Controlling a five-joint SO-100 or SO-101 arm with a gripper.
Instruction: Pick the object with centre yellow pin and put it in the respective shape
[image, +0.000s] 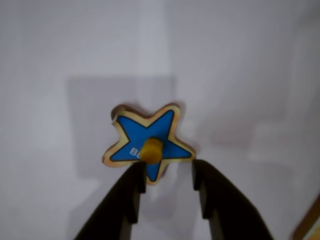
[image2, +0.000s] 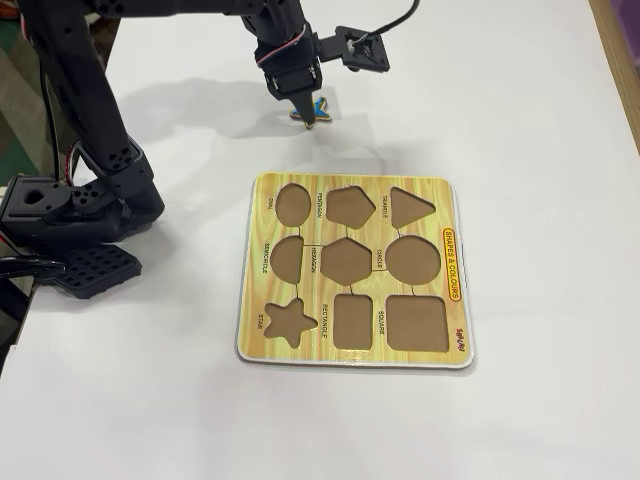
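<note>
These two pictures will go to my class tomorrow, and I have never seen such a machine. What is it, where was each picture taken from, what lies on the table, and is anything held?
The black machine is a small robot arm standing on a white table. Its tip is a two-finger claw.

The wide picture comes from a fixed camera looking down at the table. The close picture comes from a camera on the arm's wrist, so the two dark claw fingers rise from the bottom edge.

On the table lies a yellow puzzle board with nine empty brown cut-outs; the star cut-out is at its lower left corner in the fixed view. Beyond the board lies a blue star piece with a yellow knob.

Nothing is held: the claw is open, just above the star.
</note>
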